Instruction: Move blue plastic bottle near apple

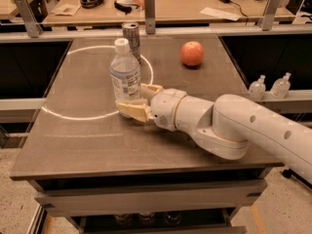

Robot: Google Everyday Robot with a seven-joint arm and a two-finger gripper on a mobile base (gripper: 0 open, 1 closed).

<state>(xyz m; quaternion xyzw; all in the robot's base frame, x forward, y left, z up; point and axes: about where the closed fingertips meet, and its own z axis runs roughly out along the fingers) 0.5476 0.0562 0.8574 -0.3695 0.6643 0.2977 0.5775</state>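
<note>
1. Your gripper (134,99) sits at the bottle's (125,72) base, mid-surface (87,140).
2. Its fingers (132,111) are apart, one on each side of the bottle; you cannot tell whether they touch it.
3. The bottle stands upright, just in front of the can (131,35).
4. The apple (192,53) lies well apart, toward the back right.

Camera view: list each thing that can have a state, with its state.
blue plastic bottle: upright, capped, on the table.
gripper: at the bottle's base, low over the table.
apple: resting on the table, apart from the bottle.
can: upright behind the bottle.
two small bottles: upright, right of the table.
</note>
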